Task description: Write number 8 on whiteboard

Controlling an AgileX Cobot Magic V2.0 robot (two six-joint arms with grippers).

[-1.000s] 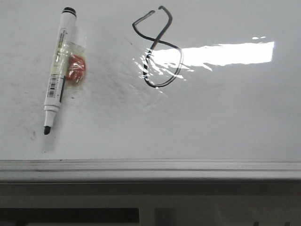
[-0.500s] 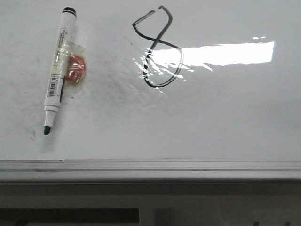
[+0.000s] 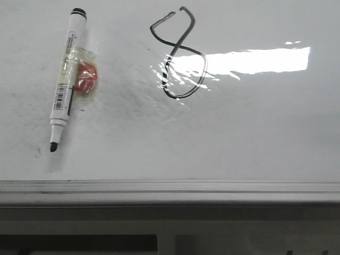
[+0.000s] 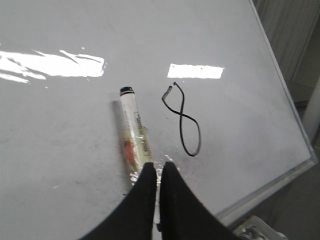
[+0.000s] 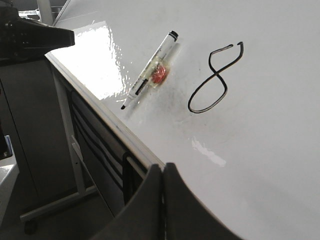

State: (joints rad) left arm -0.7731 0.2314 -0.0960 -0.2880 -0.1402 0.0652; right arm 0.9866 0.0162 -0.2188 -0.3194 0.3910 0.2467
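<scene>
The left gripper (image 4: 156,172) hangs above the whiteboard (image 4: 60,130) with its two black fingers (image 4: 145,190) pressed together, holding nothing; it sits over the tip end of the marker (image 4: 134,135), which lies flat on the board beneath it. The right gripper (image 5: 162,172) also has its fingers closed against each other and carries nothing, hovering over the board's near edge.

In the front view the marker (image 3: 65,74) lies loose on the left of the whiteboard (image 3: 255,133), uncapped, black tip toward the grey edge rail (image 3: 170,187), black end cap away from it. Its white barrel carries a printed label and barcode, too small to read. A patch of clear tape with a red-orange blob (image 3: 85,77) clings to its side.

The number 8 (image 3: 178,53) stands well to the marker's right, slanted, its angular upper loop not quite closed, its lower loop overlapping the wrinkled glare patch (image 3: 239,61).
</scene>
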